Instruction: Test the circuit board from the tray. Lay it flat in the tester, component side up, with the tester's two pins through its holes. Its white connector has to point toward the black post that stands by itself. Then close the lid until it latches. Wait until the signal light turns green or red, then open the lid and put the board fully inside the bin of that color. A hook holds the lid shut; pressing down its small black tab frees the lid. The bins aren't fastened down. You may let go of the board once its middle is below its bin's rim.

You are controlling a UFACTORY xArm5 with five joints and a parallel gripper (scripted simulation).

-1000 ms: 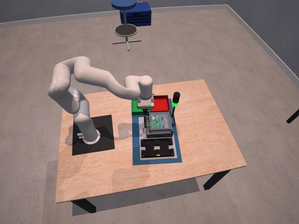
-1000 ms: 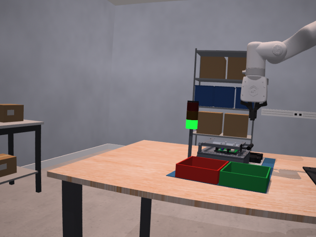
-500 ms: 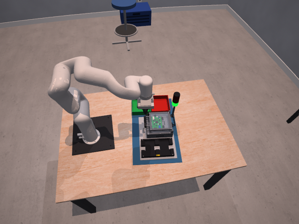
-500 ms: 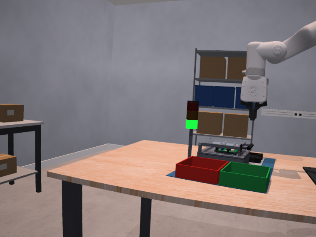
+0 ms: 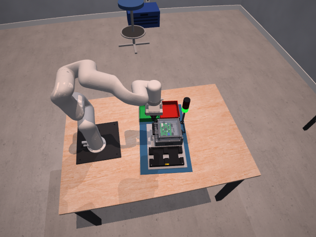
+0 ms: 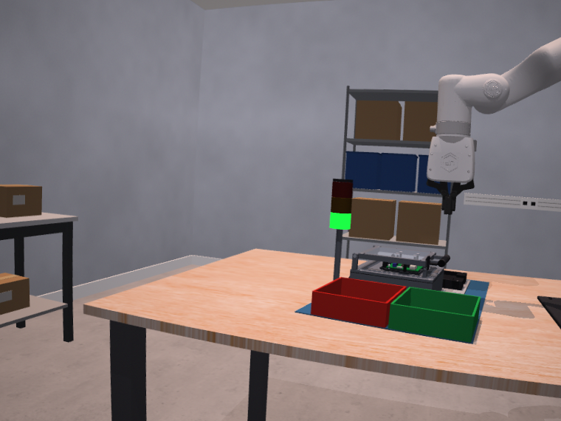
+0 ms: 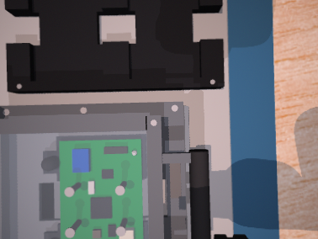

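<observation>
In the wrist view, the tester's lid [image 5: 170, 137] [image 6: 392, 258] [image 7: 156, 181] covers the green board [image 5: 166, 129] [image 6: 402, 266] [image 7: 101, 185], lower left; the gripper [image 5: 153, 119] [image 6: 448, 212], clenched on nothing, hangs above at right in the exterior view.

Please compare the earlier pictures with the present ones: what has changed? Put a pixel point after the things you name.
Nothing has visibly changed. The closed gripper [image 5: 153, 119] [image 6: 448, 210] stays above the grey box-shaped tester [image 5: 168, 143] [image 6: 384, 277] [image 7: 84, 122]. The flat green circuit board [image 5: 165, 129] [image 7: 80, 210] remains under the clear lid, and the signal light [image 5: 185, 110] [image 6: 340, 221] stays green.
</observation>
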